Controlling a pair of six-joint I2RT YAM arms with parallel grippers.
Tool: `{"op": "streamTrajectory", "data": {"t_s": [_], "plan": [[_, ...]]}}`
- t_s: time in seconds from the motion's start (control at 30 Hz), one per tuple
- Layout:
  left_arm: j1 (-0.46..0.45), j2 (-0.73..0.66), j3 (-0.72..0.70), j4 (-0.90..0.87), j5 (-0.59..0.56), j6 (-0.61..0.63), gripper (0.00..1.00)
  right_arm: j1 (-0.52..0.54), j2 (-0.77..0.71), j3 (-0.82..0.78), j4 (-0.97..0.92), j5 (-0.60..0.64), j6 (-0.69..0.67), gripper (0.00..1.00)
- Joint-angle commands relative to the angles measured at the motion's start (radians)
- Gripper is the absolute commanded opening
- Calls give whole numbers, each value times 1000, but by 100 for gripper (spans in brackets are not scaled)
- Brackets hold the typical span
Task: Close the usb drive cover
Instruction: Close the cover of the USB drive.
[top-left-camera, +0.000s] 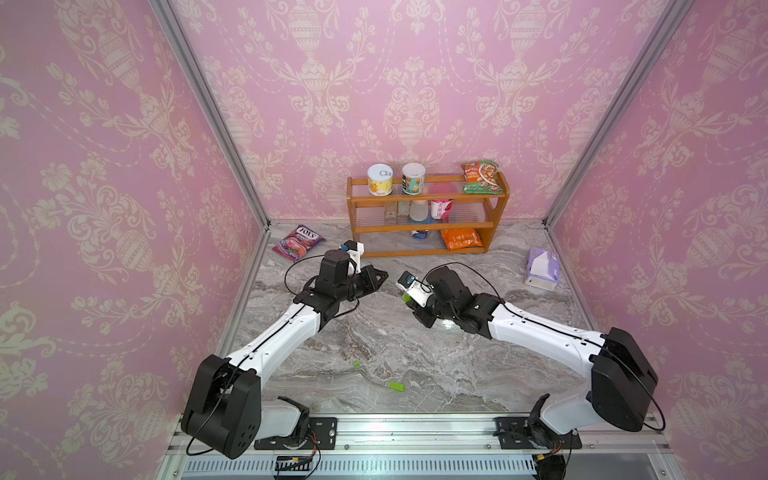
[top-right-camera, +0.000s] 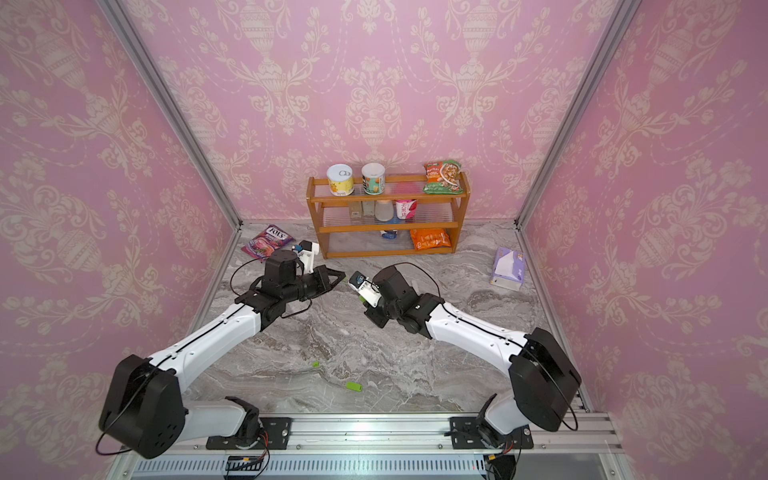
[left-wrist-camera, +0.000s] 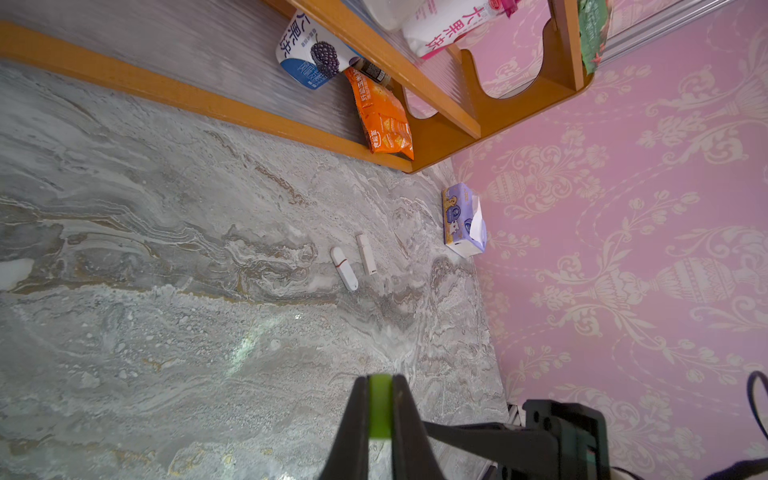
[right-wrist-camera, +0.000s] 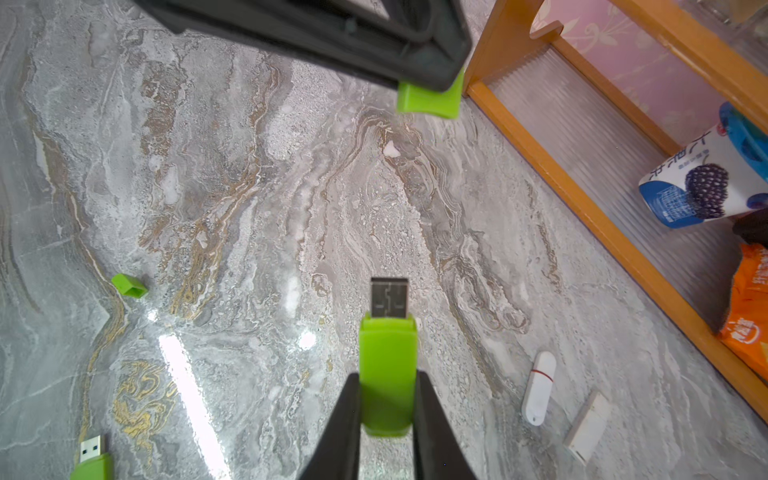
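Left pincer (top-left-camera: 383, 276), right pincer (top-left-camera: 409, 300) face each other, apart; loose green drive (top-left-camera: 397, 386), loose green cap (top-left-camera: 356, 363) on table (top-left-camera: 457, 365).

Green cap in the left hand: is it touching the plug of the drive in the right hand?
Apart. Right wrist view: bare marble shows between the cap and the plug of the green drive.

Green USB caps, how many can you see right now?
2. One green cap is pinched between the fingers of the left gripper. The loose cap lies on the table, near the front. More may be hidden.
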Motion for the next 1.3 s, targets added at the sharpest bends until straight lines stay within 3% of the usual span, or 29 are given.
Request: {"op": "streamTrajectory", "data": {"t_s": [0.0, 0.23, 0.73, 1.27], "plan": [[-5, 0, 22, 28, 29, -47, 0, 1, -2, -2, 44, -51, 44, 0], [-8, 23, 25, 42, 82, -55, 0, -6, 1, 14, 77, -34, 74, 0], [-29, -8, 37, -31, 124, 58, 0, -58, 28, 61, 50, -56, 113, 0], [-40, 6, 27, 24, 90, 72, 0, -58, 26, 58, 63, -136, 134, 0]]}}
